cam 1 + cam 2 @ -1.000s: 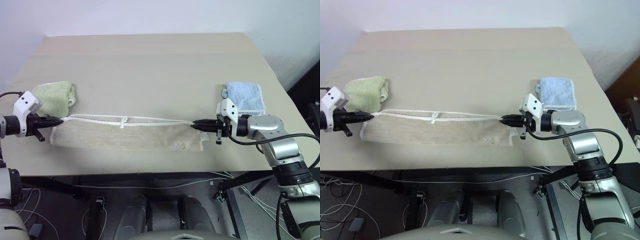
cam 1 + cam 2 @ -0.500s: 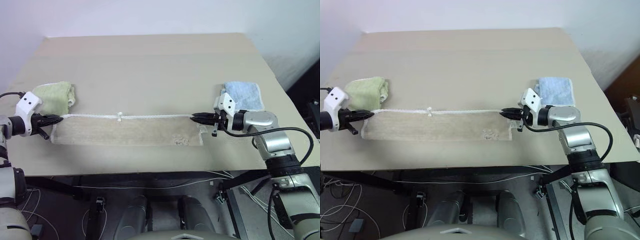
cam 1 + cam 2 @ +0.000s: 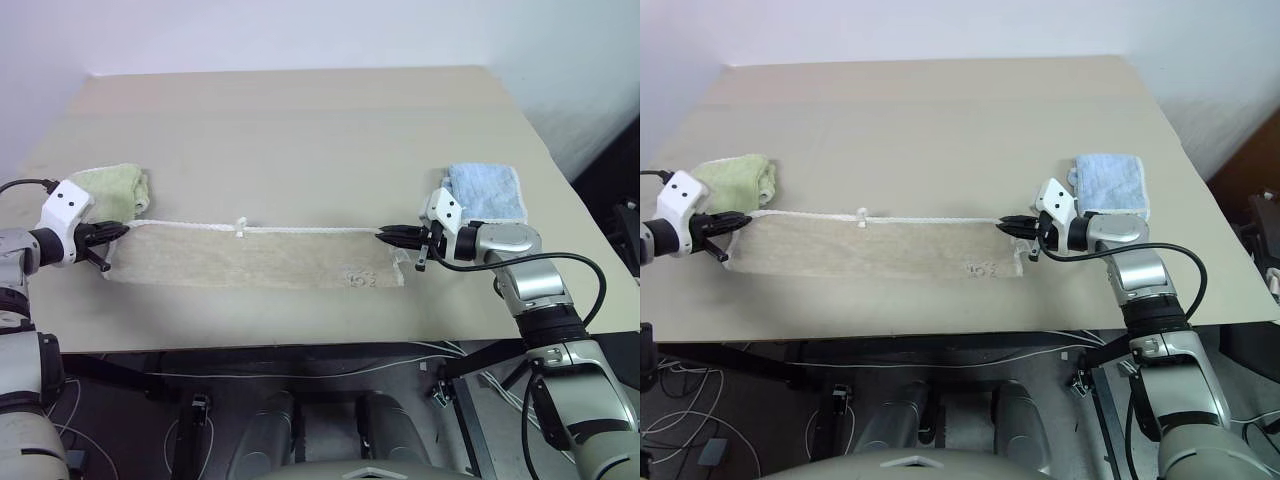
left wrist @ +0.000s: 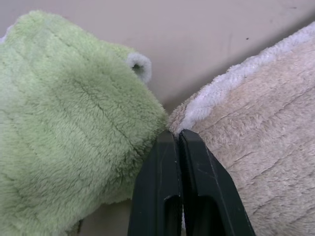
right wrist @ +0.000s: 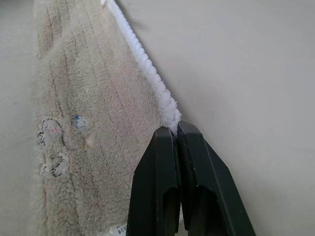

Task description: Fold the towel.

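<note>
Beige terry towel [image 3: 250,258]: folded strip on the tabletop [image 3: 300,130], between green towel [image 3: 112,191] and blue towel [image 3: 487,191]. White corded hem, raised a second ago, now laid flat along its far edge. Left gripper [image 3: 112,232] and right gripper [image 3: 390,235]: each pinched on a hem corner. Fold laid; release likely next.

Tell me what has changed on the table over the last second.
Both grippers, left and right, carried the white corded hem of the beige terry towel away from the robot and down. The hem, which hung sagging above the cloth, now lies straight along the folded strip's far edge. Both still pinch the hem's ends. The green towel and light blue towel stayed put.
</note>
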Available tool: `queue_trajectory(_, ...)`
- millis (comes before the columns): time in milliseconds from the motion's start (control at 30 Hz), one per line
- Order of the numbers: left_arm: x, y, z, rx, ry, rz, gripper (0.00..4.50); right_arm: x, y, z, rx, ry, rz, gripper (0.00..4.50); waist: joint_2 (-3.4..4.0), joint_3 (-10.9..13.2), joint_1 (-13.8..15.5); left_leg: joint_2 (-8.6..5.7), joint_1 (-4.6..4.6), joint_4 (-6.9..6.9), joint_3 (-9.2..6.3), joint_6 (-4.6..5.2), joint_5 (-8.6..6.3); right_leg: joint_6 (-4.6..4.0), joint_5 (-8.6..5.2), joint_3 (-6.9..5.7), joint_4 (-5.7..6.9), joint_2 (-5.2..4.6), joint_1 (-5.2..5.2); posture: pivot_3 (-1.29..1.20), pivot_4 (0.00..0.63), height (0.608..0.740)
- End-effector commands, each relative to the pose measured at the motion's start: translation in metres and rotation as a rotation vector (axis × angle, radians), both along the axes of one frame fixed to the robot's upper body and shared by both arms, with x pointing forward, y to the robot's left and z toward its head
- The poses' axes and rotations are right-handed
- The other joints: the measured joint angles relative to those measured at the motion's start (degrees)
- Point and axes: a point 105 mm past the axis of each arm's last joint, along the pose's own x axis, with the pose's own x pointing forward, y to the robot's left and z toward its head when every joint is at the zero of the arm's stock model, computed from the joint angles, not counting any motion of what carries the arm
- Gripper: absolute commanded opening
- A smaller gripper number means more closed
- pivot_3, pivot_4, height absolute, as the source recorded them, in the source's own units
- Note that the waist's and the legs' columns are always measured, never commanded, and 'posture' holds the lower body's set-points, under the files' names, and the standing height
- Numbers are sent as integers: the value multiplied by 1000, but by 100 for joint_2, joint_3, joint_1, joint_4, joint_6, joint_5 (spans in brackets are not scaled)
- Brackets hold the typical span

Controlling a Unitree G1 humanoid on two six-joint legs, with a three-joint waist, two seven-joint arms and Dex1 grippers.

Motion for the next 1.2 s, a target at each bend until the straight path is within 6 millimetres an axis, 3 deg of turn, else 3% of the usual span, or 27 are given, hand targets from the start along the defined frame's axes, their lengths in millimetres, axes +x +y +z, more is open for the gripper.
queue_trajectory(33, -5, 7, 4, -3, -1, 12, 1384, -2, 6, 17, 44, -48, 29, 1043, 0, 0, 1, 0, 0, 0, 2, 0, 0, 0, 0, 0, 0, 0, 0, 0, 150, 740)
queue_trajectory(300, -3, 11, 18, 4, -104, 34, 4187, -7, 2, 23, 88, -32, -3, 3817, 0, 0, 5, 2, 1, 0, -1, 0, 0, 0, 0, 1, 0, 0, 0, 0, 150, 740)
queue_trajectory(333, -1, 10, 25, -13, -146, 30, 4495, -6, -4, 26, 121, -8, -41, 4158, 0, 0, 8, 2, 1, 0, -2, 0, 0, 0, 0, 2, 0, 0, 0, 0, 150, 740)
queue_trajectory(367, 0, 9, 32, -31, -177, 27, 4500, -7, -8, 29, 154, 19, -70, 4470, 0, 0, 13, 2, 1, 0, -5, 0, 0, 0, 0, 1, 0, 0, -1, 0, 150, 740)
queue_trajectory(433, 0, 4, 36, -58, -194, -8, 4500, -15, -14, 33, 216, 44, -98, 4470, -2, 0, 41, 2, 0, 0, -12, 0, 0, 0, 0, 3, 0, -2, -1, 0, 150, 740)
queue_trajectory(633, -8, -32, 37, -229, -155, -219, 4500, -47, -26, 16, 351, 458, -196, 4470, -2, -1, 24, 1, 0, -2, -13, 0, -1, -1, 0, 10, -3, -11, 1, 0, 150, 740)
queue_trajectory(733, -24, -59, 29, -279, -79, -338, 4500, -64, -31, 14, 438, 687, -218, 4470, -2, -1, -12, 6, 1, -3, -11, 0, -1, -5, 1, 23, -3, -22, -2, 0, 150, 740)
queue_trajectory(900, -44, -87, 10, -299, 9, -402, 4500, -80, -41, 4, 516, 912, -278, 4470, -1, 0, 14, 13, 1, -18, -10, -1, -2, -9, -1, 36, -11, -23, -10, 0, 150, 740)
queue_trajectory(1200, -57, -127, -3, -333, 68, -492, 4500, -98, -26, -23, 578, 1114, -284, 4470, -1, 0, 42, 11, -8, -18, -8, 0, -3, -20, -5, 36, -31, -27, -8, 0, 150, 740)
